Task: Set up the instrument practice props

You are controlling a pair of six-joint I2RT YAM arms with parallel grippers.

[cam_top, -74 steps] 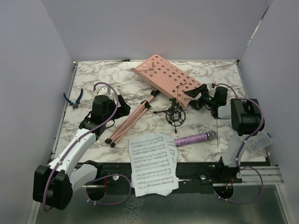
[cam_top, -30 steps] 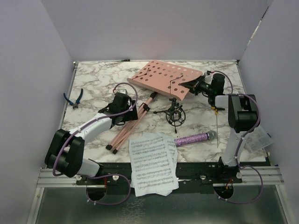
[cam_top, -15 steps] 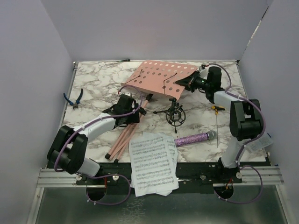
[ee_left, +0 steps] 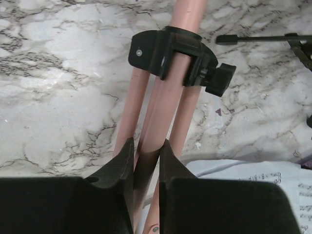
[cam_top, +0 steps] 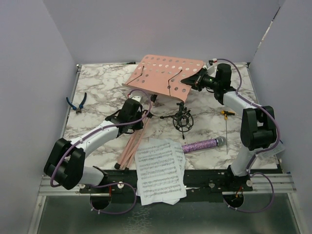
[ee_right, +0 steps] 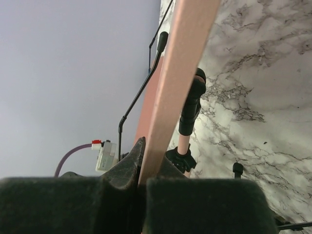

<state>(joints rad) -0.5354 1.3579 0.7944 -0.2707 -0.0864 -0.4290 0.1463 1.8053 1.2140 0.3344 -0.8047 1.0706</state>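
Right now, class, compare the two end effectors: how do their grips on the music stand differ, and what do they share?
The left end effector clamps one folded pink leg of the music stand; the right end effector pinches the edge of its perforated desk. The left works mid-table, the right near the far edge. Both are shut on that stand.

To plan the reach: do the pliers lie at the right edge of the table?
No, the pliers lie near the left edge of the table.
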